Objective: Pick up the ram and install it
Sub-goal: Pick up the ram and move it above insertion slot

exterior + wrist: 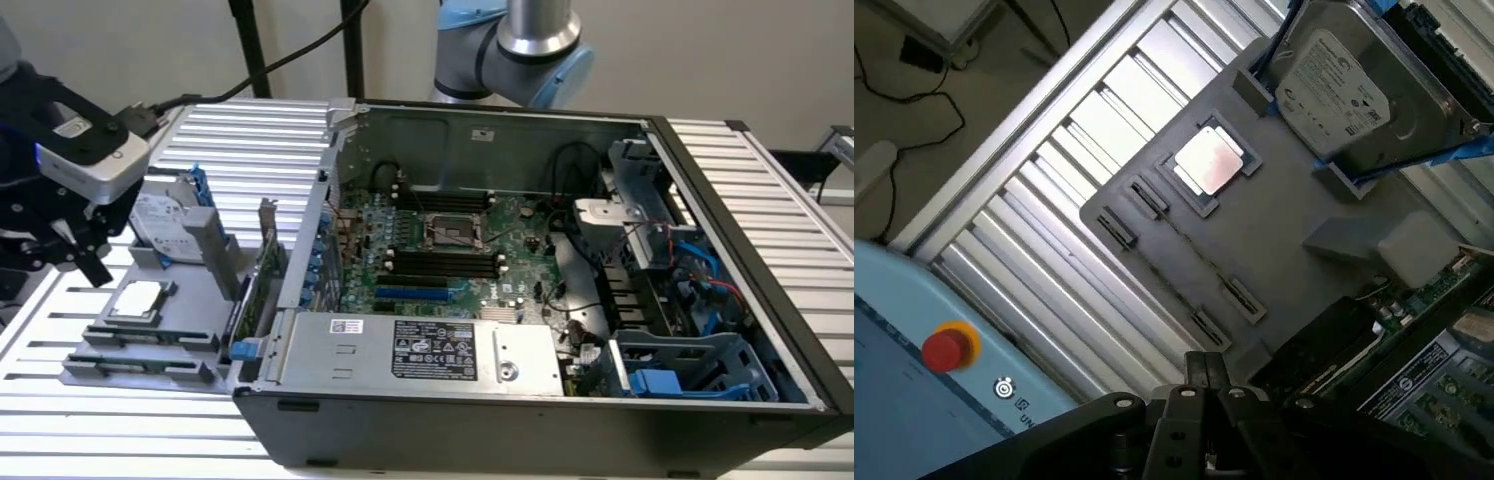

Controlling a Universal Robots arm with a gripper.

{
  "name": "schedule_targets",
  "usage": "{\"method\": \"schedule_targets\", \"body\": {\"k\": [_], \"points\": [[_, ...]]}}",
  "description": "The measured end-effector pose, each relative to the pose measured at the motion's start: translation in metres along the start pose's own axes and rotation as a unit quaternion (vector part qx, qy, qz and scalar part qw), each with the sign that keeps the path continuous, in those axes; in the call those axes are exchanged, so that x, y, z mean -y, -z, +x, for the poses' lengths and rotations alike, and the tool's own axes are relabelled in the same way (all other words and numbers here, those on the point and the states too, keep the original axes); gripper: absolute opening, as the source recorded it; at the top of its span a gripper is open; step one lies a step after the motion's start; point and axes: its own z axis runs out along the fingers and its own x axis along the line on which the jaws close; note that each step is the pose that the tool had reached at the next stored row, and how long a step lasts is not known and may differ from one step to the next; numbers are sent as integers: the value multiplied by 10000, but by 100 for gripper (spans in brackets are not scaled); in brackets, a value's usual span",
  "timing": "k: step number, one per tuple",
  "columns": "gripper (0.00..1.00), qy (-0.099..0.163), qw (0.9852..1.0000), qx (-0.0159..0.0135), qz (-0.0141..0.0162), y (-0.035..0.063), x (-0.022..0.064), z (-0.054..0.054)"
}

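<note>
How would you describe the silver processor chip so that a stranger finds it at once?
Start from the open computer case; beside it, at the exterior view's left, lies a grey tray. On this tray sits the processor chip, flat in a square pocket. It is the one shiny silver square; the hard drive next to it is larger and stands on edge.

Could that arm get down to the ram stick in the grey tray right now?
Probably yes: the gripper hangs over the grey tray, and nothing covers the ram, which seems to stand on edge beside the processor chip.
</note>
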Motion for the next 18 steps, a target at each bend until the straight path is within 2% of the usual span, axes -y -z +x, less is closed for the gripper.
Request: {"method": "schedule_targets", "body": {"k": [4,9,14,18], "points": [[11,368,9993,0,7,-18,0,0],[11,819,9966,0,15,-41,0,-1],[11,1269,9919,0,23,-65,0,-1],[11,1633,9866,0,29,-90,0,-2]]}}
